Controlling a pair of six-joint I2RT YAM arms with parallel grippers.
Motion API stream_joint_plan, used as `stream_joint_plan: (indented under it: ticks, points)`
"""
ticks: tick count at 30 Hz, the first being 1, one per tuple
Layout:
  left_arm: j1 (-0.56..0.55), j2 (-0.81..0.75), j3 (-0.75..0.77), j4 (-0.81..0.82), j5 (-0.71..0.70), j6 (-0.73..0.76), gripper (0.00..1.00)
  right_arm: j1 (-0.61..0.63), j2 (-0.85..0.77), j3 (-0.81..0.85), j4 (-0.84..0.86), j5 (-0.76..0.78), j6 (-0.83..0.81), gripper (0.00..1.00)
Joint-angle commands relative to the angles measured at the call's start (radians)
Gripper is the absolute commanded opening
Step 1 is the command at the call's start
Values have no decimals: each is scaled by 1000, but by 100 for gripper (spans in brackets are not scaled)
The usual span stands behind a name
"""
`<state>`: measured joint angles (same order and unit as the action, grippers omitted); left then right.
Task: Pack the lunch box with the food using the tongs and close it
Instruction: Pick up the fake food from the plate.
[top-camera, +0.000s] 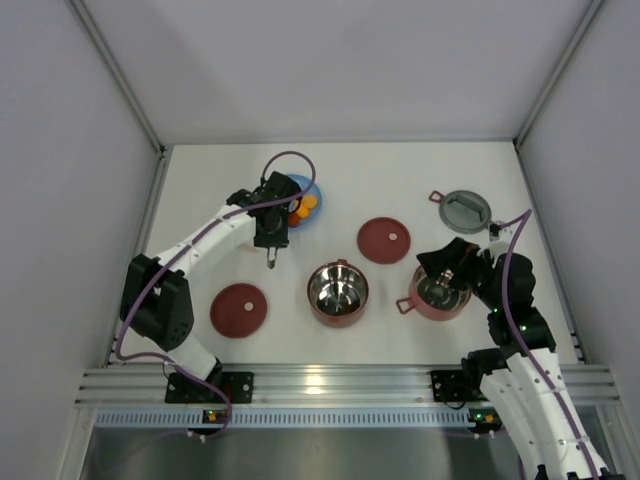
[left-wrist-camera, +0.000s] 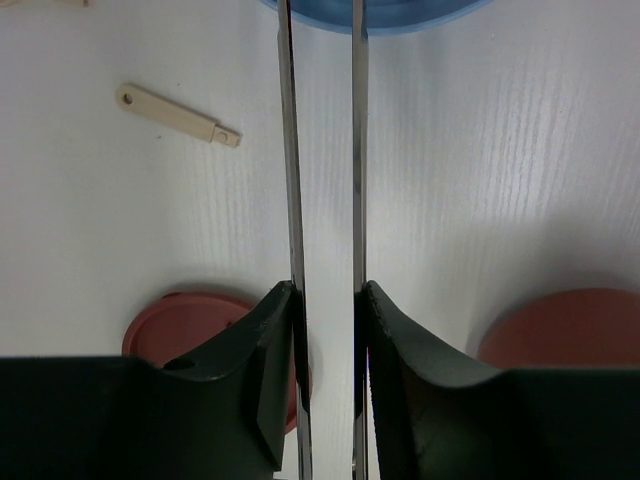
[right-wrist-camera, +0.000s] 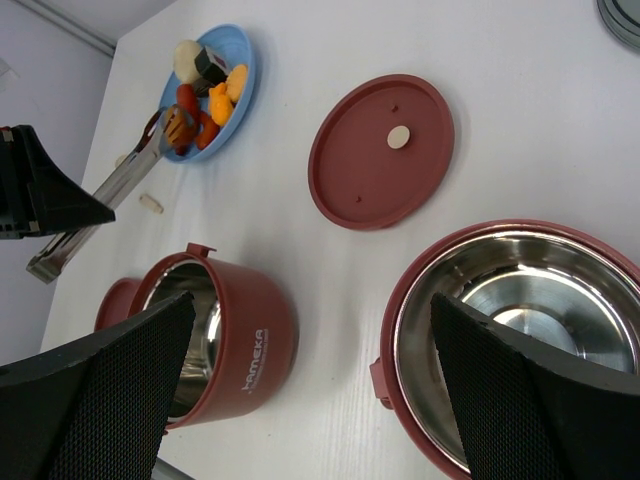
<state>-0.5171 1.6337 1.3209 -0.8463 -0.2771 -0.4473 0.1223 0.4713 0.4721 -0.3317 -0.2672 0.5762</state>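
The silver tongs (left-wrist-camera: 292, 180) run straight ahead between my left gripper's (left-wrist-camera: 327, 292) black fingers, which press on both arms. Their tips (right-wrist-camera: 176, 124) reach into the food (right-wrist-camera: 205, 85) on the light-blue plate (right-wrist-camera: 246, 62), at an orange-brown piece. The lunch box stands apart in pieces. One dusty-red bowl (top-camera: 338, 292) sits mid-table and a second bowl (top-camera: 440, 296) is to its right, both with bare steel insides. My right gripper (right-wrist-camera: 310, 390) hovers open over the right-hand bowl, holding nothing. From above, the left gripper (top-camera: 272, 232) is at the plate's near-left rim.
Two flat maroon lids lie on the table, one at the front left (top-camera: 239, 310) and one behind the bowls (top-camera: 384, 240). The grey top lid (top-camera: 466, 211) lies at the back right. A small beige peg (left-wrist-camera: 178, 115) lies left of the tongs.
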Motion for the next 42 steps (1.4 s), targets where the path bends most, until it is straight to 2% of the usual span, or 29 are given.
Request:
stream_joint_plan:
  ticks: [1, 6, 20, 29, 42]
  points:
    - [2, -20, 46, 3, -2, -7, 30, -13, -10, 16, 3, -4, -16, 99]
    - [2, -61, 61, -10, -10, -7, 23, -12, -10, 17, 6, -6, -12, 99]
    - [-21, -138, 153, -74, -74, 2, 17, -13, -7, 17, 16, -10, -3, 100]
    - [-29, -147, 163, -94, -83, 15, 17, -13, 6, 19, 23, -13, -1, 99]
    - [-29, -52, 144, -63, -63, 30, 20, -12, 12, 25, 19, -12, -7, 100]
